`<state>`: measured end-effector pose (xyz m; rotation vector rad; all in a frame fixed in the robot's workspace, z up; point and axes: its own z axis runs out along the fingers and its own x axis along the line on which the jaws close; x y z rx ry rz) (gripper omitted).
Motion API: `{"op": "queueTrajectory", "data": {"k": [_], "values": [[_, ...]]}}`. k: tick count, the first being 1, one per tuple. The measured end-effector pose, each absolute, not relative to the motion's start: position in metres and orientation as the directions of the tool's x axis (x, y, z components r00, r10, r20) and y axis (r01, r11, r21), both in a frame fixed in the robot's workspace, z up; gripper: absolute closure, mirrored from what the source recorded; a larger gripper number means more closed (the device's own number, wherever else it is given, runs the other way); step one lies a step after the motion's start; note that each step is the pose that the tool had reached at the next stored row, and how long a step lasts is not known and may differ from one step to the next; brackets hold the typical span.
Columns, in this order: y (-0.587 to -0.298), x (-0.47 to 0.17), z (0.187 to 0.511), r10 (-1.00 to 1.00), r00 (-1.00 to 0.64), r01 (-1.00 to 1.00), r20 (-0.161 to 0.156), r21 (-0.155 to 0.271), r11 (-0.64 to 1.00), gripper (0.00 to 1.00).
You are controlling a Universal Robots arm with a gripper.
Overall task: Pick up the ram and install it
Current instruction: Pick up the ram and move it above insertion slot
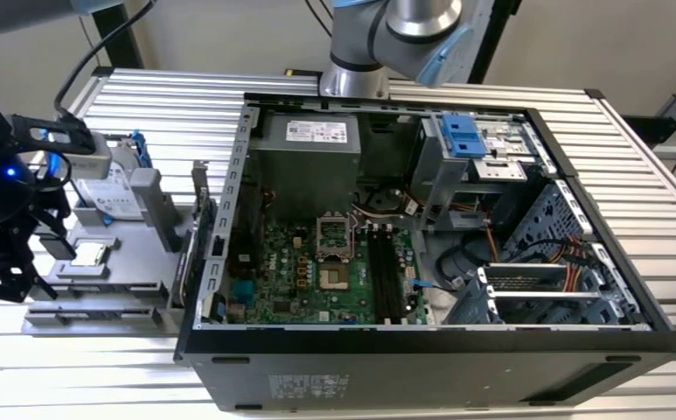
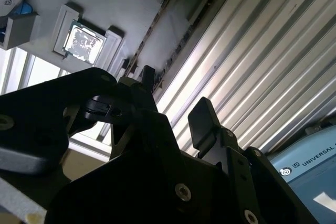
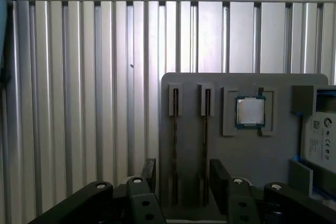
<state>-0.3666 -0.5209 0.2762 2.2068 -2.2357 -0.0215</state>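
Standing at the exterior view's left end of the ribbed counter [image 1: 641, 157], I see the black hand [image 1: 11, 254] hanging over the near end of the grey parts tray [image 1: 139, 262]. The tray also carries a hard drive [image 1: 116, 197] and a square silver chip [image 1: 90, 254].

In the first wrist view the ram [image 3: 175, 145] stands on its long edge in a narrow holder on the tray. A second stick [image 3: 206, 145] stands just beside it and parallel to it. The hand's two fingers [image 3: 149, 174] are spread wide with nothing between the pads, and they touch nothing. Both sticks fall inside the gap, so I cannot tell which one the hand is lined up on.

The step in hand looks like the approach for the pick, so the task is only beginning. To do it well, I would centre the hand on one stick alone, with the pads square to its flat faces. It should come straight down and close near the middle of the stick's length. A crooked grip would likely lever the thin board against its holder or catch the neighbouring stick.

Further to the exterior view's right, the open computer case [image 1: 431, 350] lies on its side. The dark memory slots [image 1: 386, 271] on its green motherboard [image 1: 303, 262] are well apart from the hand.
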Motion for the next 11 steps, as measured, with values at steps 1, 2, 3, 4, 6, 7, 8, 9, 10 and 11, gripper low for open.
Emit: {"op": "queueTrajectory", "data": {"k": [1,2,3,4,6,7,8,9,10,11], "values": [[-0.5209,-0.3666,0.2757,-1.0,-0.013,-1.0,-0.009,0.01,0.013,0.0],[-0.5209,-0.3666,0.2751,-1.0,-0.013,-1.0,-0.009,0.01,0.013,0.0],[-0.5209,-0.3666,0.2744,-1.0,-0.013,-1.0,-0.009,0.01,0.013,0.0],[-0.5209,-0.3666,0.2738,-1.0,-0.013,-1.0,-0.009,0.01,0.013,0.0],[-0.5209,-0.3666,0.2727,-1.0,-0.013,-1.0,-0.009,0.01,0.013,0.0],[-0.5209,-0.3665,0.2721,-1.0,-0.013,-1.0,-0.009,0.01,0.013,0.0],[-0.5209,-0.3666,0.2715,-1.0,-0.013,-1.0,-0.009,0.01,0.013,0.0],[-0.5209,-0.3666,0.271,-1.0,-0.013,-1.0,-0.009,0.01,0.013,0.0],[-0.5209,-0.3666,0.2703,-1.0,-0.013,-1.0,-0.009,0.01,0.013,0.0],[-0.5209,-0.3665,0.2697,-1.0,-0.013,-1.0,-0.009,0.01,0.013,0.0]]}}
